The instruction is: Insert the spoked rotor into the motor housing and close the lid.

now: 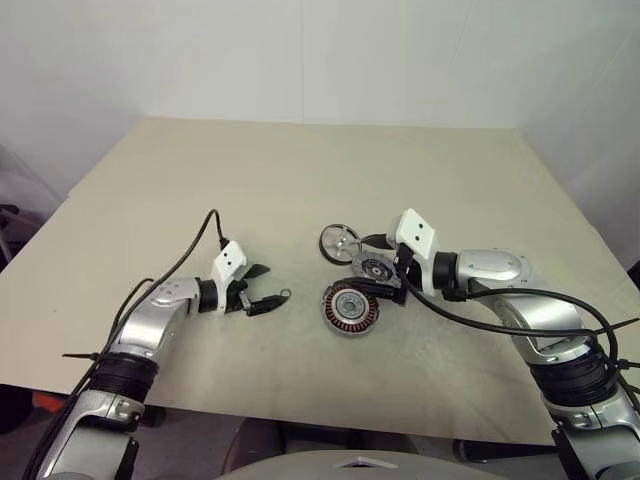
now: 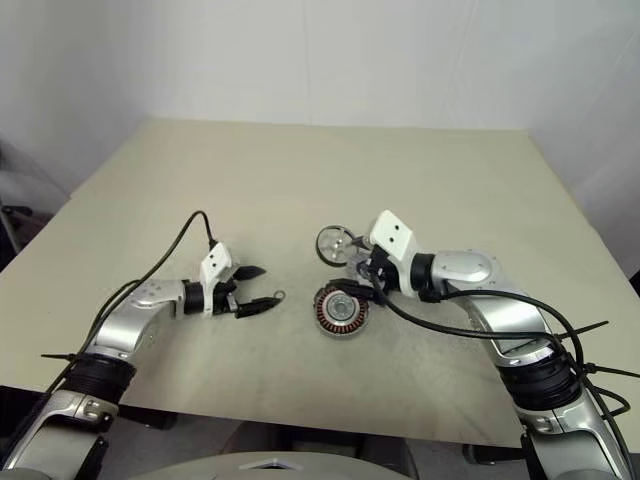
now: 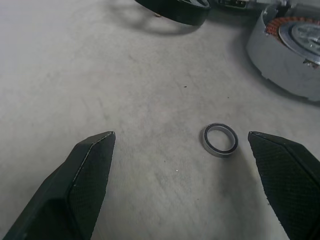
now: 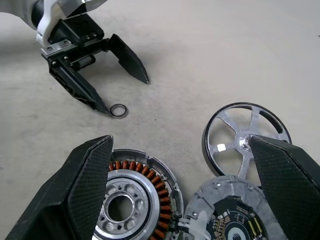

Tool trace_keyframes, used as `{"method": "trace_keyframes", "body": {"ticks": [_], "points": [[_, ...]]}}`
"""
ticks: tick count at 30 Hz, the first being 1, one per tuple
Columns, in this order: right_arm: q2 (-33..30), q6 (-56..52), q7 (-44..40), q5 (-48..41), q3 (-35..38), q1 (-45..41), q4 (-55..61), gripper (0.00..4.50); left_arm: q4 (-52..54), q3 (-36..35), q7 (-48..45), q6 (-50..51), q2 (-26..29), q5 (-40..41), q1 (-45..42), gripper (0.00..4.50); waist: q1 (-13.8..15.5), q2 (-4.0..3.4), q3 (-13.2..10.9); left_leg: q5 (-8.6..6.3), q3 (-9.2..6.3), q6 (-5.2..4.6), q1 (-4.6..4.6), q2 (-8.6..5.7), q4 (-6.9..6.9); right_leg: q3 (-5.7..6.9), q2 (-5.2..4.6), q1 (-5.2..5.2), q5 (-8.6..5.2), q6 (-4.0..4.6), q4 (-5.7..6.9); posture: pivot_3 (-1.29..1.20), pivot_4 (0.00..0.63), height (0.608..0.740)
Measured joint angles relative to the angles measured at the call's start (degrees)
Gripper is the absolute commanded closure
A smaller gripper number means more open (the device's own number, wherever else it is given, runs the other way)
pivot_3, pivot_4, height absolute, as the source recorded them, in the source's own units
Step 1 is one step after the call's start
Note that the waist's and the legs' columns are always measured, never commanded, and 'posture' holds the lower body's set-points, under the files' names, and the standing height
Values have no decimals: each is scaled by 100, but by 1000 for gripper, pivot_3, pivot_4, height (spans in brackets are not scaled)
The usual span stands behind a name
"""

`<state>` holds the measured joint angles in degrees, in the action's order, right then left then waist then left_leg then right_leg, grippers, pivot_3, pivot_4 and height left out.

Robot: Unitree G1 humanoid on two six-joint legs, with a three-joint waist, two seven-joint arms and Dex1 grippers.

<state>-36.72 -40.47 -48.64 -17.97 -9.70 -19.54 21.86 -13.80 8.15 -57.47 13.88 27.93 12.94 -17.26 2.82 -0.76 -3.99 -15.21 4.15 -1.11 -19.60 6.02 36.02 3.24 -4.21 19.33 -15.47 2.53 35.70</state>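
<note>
The motor housing (image 1: pixel 350 306), grey-rimmed with copper coils, lies on the table near the middle. Just behind it, edge to edge, lies the dull grey ribbed lid (image 4: pixel 227 217). The shiny spoked rotor (image 1: pixel 339 242) rests tilted beyond the lid. My right gripper (image 4: pixel 180 140) hovers open over these parts, its fingers straddling the lid and holding nothing. To the left, my left gripper (image 1: pixel 262 289) is open and low over the table, pointing toward the housing, with a small metal ring (image 3: pixel 220 140) on the table just before its fingertips.
The beige table (image 1: pixel 300 170) stretches wide behind and to both sides of the parts. Black cables run along both arms. White walls stand beyond the table's far edge.
</note>
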Motion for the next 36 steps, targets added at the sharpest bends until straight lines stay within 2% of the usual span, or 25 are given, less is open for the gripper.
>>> {"method": "trace_keyframes", "body": {"ticks": [21, 24, 26, 34, 36], "points": [[-1, 146, 6, 105, -28, 23, -108, 38, -493, 286, -86, -777, -217, -630, -292, 0, 152, -4, 3, 3, 0, 7, 13, -1, 0, 0, -3, -14, 5, -5, 0, 0, 0, 740], [-1, 158, 5, 108, -28, 23, -120, 0, -538, 318, -121, -874, -234, -650, -311, 617, 160, -5, 3, 2, 0, 7, 13, -1, 0, 0, -4, -15, 6, -6, -2, 0, 0, 740], [-1, 175, 4, 113, -28, 23, -160, 0, -562, 365, -189, -933, -254, -653, -313, 1260, 175, -6, 4, 2, 0, 7, 14, -2, 0, 0, -5, -16, 6, -7, -2, 0, 0, 740], [0, 247, -5, 133, -29, 3, -237, 0, -604, 403, -145, -1079, -290, -744, -321, 1260, 198, -6, 4, -3, 0, 29, 31, -2, -4, -1, -6, -30, 11, -9, -2, 0, 0, 740], [0, 256, -5, 139, -29, -2, -259, 0, -601, 404, -156, -1081, -289, -744, -318, 1630, 199, -7, 4, -3, 0, 29, 31, -2, -5, -1, -6, -30, 11, -9, -2, 0, 0, 740]]}}
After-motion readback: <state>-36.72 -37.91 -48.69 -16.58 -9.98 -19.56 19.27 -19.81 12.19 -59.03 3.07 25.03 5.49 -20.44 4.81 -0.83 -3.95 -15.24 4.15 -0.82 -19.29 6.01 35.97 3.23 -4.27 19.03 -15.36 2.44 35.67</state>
